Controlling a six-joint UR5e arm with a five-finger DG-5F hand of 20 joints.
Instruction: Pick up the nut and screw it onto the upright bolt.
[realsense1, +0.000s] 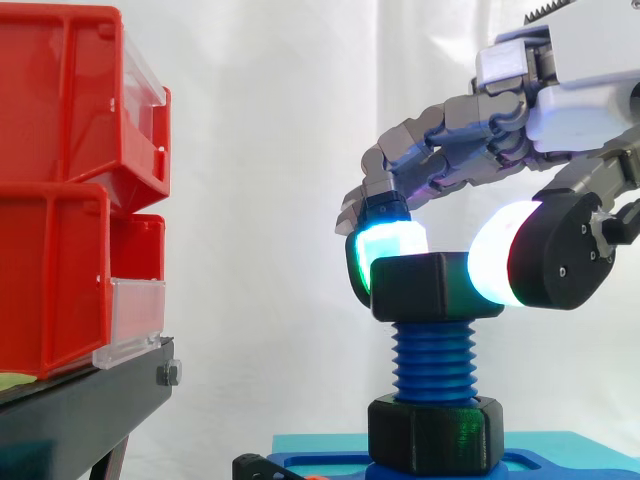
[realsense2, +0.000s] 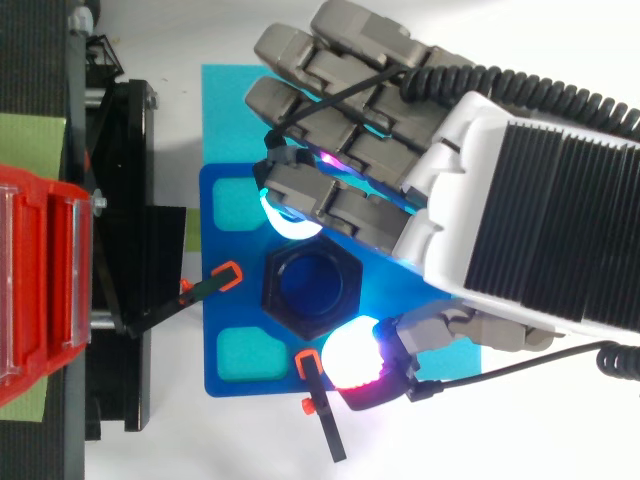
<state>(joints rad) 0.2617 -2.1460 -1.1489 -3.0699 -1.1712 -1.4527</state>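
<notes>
Black nut (realsense1: 436, 285) sits atop the upright blue bolt (realsense1: 435, 362). Fingers (realsense1: 388, 242) and thumb of the hand (realsense2: 510, 190) are clamped on the nut's opposite sides.

Robot hand (realsense2: 480, 200): one.
Bolt (realsense1: 435, 360): one, blue and threaded.
Nuts: two, black and six-sided, the upper nut (realsense1: 435, 285) and the lower nut (realsense1: 435, 432).
Red bins: two, the upper bin (realsense1: 60, 90) and the lower bin (realsense1: 50, 290).
Black stand (realsense1: 90, 400): one.
Blue plate (realsense2: 230, 385): one.
Cyan pockets in the plate: two in sight, the far pocket (realsense2: 235, 205) and the near pocket (realsense2: 250, 352).
Orange-tipped clamps: two, the side clamp (realsense2: 200, 290) and the front clamp (realsense2: 325, 420).
Cyan sheet (realsense2: 225, 110): one.
</notes>
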